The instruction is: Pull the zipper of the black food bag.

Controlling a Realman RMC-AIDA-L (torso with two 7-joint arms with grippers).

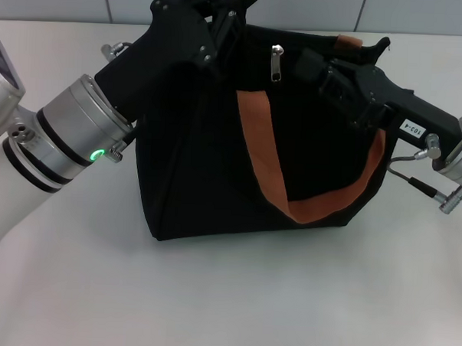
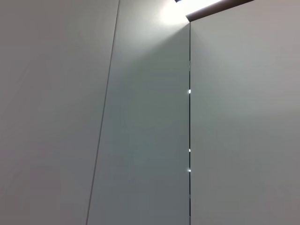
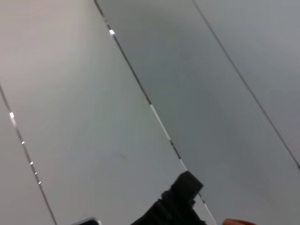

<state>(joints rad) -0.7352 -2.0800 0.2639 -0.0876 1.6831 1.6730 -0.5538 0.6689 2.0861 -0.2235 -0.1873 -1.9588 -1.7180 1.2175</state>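
The black food bag [image 1: 193, 171] stands upright in the middle of the table, with an orange-brown strap handle [image 1: 257, 143] hanging down its front. The zipper's small silver pull tab [image 1: 276, 61] hangs at the top middle of the bag. My left gripper [image 1: 227, 8] is at the bag's top left corner. My right gripper [image 1: 311, 68] is at the bag's top edge, just right of the pull tab. Both are black against black fabric. The left wrist view shows only wall panels.
The bag stands on a white table [image 1: 226, 295]. A grey panelled wall [image 2: 140, 117] lies behind it. The right wrist view shows wall panels, a black shape [image 3: 180, 204] that I cannot identify, and a sliver of orange strap [image 3: 234, 221].
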